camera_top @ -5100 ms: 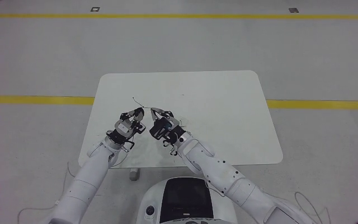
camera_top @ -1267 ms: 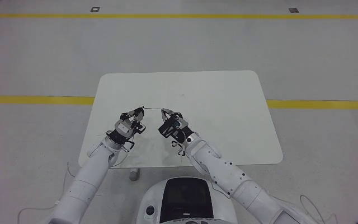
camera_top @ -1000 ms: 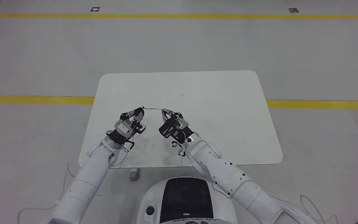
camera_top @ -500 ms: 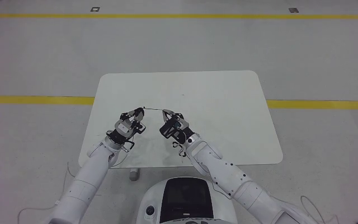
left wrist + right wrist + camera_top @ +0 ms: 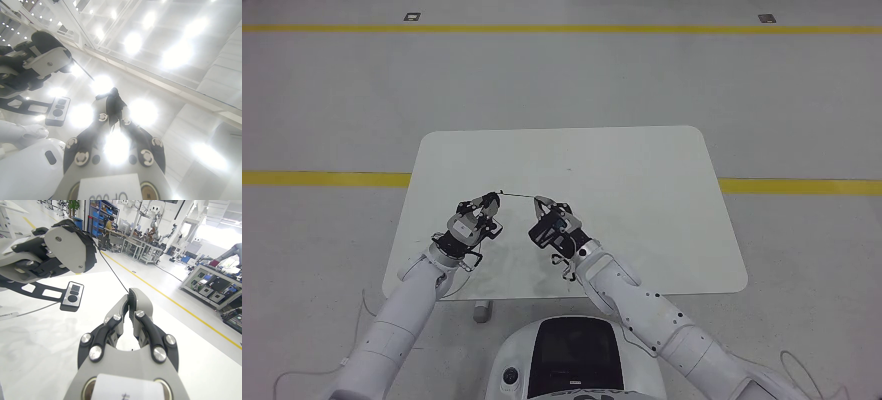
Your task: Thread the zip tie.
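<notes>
Over the left half of the table [image 5: 642, 180], closer to its near edge than to its far edge, you have both tools raised above the surface. They face each other with a small gap between them.

Your left tool [image 5: 494, 198] has its fingers pressed together. In the left wrist view you can see a short dark piece pinched at their tips. Strong ceiling light behind it hides the detail, so I cannot tell which part of the tie it is.

Your right tool [image 5: 540, 204] is also pressed together, and it pinches the zip tie [image 5: 519, 194] at the very tips of its ribbed pads [image 5: 131, 300].

The zip tie is a thin black strand. It runs almost straight across the gap from one tool to the other, in the air and not touching the table. In the right wrist view the strand goes from the right tool's tips to the dark-padded fingers of the left tool farther off.

The table is white with rounded corners, and a yellow line [image 5: 322, 178] crosses the floor beside it.
</notes>
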Controlling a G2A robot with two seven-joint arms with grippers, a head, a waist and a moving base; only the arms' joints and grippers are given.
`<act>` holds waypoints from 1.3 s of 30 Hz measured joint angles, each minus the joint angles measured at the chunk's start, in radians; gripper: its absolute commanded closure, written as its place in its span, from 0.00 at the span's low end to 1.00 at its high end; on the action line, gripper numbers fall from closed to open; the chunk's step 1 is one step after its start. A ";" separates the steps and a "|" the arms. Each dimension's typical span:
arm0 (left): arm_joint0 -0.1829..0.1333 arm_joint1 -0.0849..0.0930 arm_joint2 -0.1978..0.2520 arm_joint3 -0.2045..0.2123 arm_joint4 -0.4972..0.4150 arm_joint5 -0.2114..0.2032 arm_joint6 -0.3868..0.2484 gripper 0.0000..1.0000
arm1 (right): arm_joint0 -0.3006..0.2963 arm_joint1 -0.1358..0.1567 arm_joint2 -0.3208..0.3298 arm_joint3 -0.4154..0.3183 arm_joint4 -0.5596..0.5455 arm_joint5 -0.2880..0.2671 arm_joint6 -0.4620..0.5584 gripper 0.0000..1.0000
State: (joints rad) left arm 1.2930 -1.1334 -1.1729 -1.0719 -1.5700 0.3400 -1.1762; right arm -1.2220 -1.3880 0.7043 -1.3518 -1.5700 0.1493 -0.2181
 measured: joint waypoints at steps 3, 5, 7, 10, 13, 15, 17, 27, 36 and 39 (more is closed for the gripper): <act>0.000 0.000 0.000 0.000 0.000 0.000 0.000 1.00 | -0.002 0.002 -0.001 -0.003 0.000 0.002 0.001 1.00; 0.000 0.000 0.000 0.000 0.000 0.000 0.000 1.00 | -0.003 0.003 -0.002 -0.005 0.000 0.003 0.001 1.00; 0.000 0.000 0.000 0.000 0.000 0.000 0.000 1.00 | -0.003 0.004 -0.002 -0.007 0.000 0.004 0.002 1.00; 0.000 0.000 0.000 0.000 0.000 0.000 0.000 1.00 | -0.004 0.005 -0.003 -0.008 0.000 0.006 0.003 1.00; 0.000 0.000 0.000 0.000 0.000 0.000 0.000 1.00 | -0.005 0.006 -0.003 -0.010 0.000 0.010 0.006 1.00; 0.000 0.000 0.000 0.000 0.000 0.000 0.000 1.00 | -0.006 0.006 -0.003 -0.010 0.000 0.013 0.007 1.00; 0.000 0.000 0.000 0.000 0.000 0.000 0.000 1.00 | -0.006 0.007 -0.002 -0.011 0.000 0.015 0.008 1.00; 0.000 0.000 0.000 0.000 0.000 0.000 0.000 1.00 | -0.010 0.012 0.001 -0.015 0.000 0.024 0.014 1.00; 0.000 0.000 0.000 0.000 0.000 0.000 0.000 1.00 | -0.014 0.014 0.003 -0.015 0.000 0.024 0.024 0.06; 0.000 0.000 0.000 0.000 0.000 0.000 0.000 1.00 | -0.014 0.013 0.002 -0.014 0.000 0.030 0.037 0.00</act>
State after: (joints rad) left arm 1.2930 -1.1334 -1.1729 -1.0719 -1.5700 0.3400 -1.1762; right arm -1.2362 -1.3748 0.7059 -1.3656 -1.5700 0.1791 -0.1808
